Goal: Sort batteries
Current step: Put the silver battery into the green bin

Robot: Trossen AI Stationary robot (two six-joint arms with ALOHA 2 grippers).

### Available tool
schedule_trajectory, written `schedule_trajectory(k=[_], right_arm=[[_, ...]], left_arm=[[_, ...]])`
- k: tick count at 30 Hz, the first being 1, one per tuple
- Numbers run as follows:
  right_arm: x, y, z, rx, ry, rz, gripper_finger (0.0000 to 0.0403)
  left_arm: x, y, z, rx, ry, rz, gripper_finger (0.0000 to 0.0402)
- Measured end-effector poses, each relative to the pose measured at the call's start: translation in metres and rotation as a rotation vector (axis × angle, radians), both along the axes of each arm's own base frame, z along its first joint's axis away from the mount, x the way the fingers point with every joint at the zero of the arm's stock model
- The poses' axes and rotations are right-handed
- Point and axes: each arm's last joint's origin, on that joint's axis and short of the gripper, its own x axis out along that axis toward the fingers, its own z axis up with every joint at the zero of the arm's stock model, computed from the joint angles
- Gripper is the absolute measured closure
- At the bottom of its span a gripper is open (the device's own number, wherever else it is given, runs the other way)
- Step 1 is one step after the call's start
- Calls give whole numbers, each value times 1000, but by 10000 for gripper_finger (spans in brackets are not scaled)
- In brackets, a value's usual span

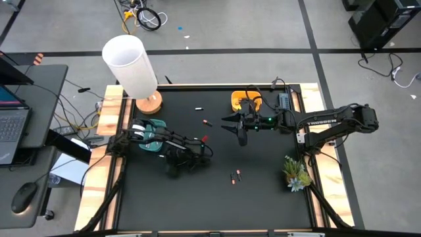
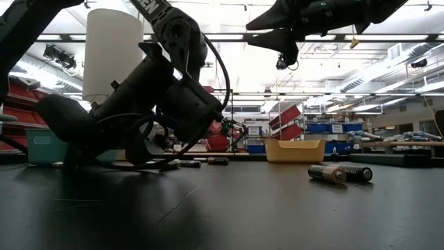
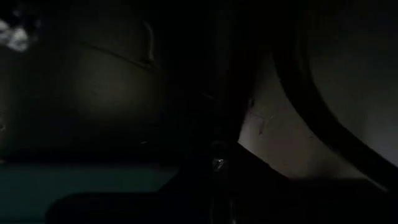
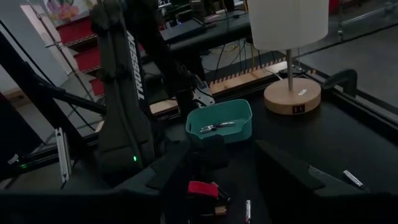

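- Because sorting is under way, the left gripper (image 1: pixel 205 140) is lying low on the bench (image 1: pixel 263 191).
- The right gripper (image 1: pixel 241 133) is hovering spread, waiting above the bench.
- Loose batteries (image 1: pixel 235 176) are lying near the middle; others are filling the teal bin (image 4: pixel 219 122).

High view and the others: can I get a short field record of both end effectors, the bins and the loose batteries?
left end effector: low over the black table mat, left of centre
right end effector: raised, open, empty
teal plastic bin: left side, holds silver batteries
yellow-orange plastic bin: far edge, contents not visible
loose batteries: dark pair near centre; white one and dark red-ended one farther back
other: white-shaded lamp on round wooden base; green plant sprig
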Motion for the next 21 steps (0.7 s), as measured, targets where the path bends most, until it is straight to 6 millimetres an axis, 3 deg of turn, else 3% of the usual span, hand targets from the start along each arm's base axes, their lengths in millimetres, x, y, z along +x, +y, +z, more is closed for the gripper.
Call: schedule_trajectory(k=[11,21], right_arm=[[0,0,0,-7,1,10,220],[0,3,0,-3,0,37,220]], left_arm=[[13,0,20,32,-123,42,370],[11,3,49,64,-216,144,370]])
